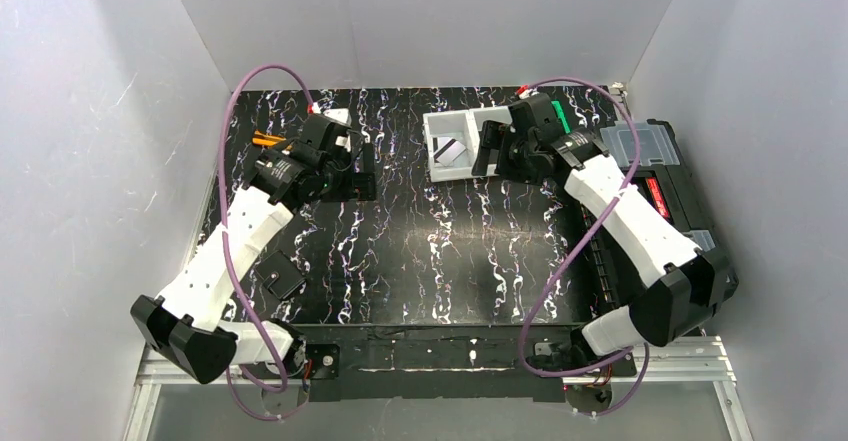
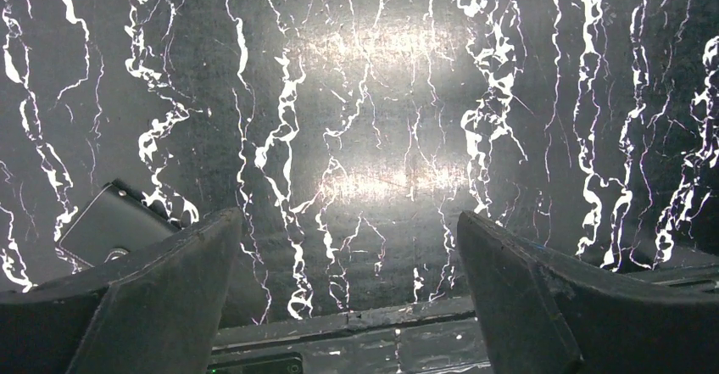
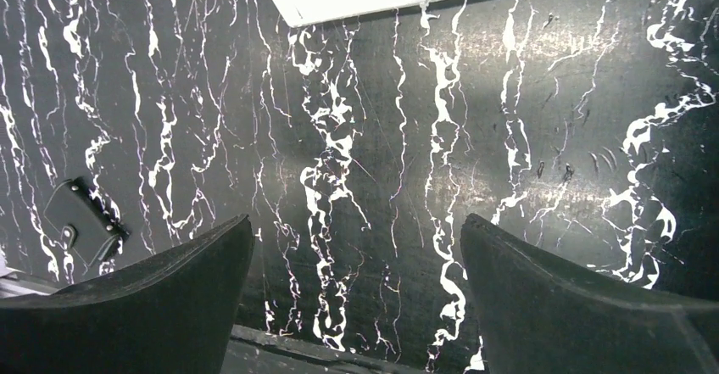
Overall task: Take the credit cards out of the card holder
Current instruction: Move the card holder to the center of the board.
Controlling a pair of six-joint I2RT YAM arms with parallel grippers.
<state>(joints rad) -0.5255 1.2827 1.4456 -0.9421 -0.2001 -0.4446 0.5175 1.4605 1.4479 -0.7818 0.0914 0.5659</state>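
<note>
Lower left of the overhead frame: I see the card holder (image 1: 281,279), a small, roughly square black wallet lying flat on the table (image 2: 365,120). It is turned corner-on like a diamond, beside the left arm and well apart from both claws.
Holder up close: at the left edge of the right wrist view it shows rounded corners, a matte black face with a tiny pale dot, and bright specks along one edge. In the lower left of the left wrist view its face looks smooth, with a soft sheen.
Credit card: in the upper middle of the overhead frame I make out one credit card (image 1: 452,151), thin and flat, silvery grey with a dark stripe. It lies askew inside a white tray (image 1: 455,117).
Holder contents: I cannot tell whether any cards sit inside it.
Left claw (image 2: 348,215): released, its black wedge-shaped fingers spread wide over bare table, grasping nothing.
Right claw (image 3: 356,219): released too, fingers wide apart, just below the tray's white edge in its own view.
Table surface: black, glossy under the lamp glare, streaked with white marble-like veins.
Right edge of the overhead frame: a black toolbox (image 1: 660,176) with clear lids.
</note>
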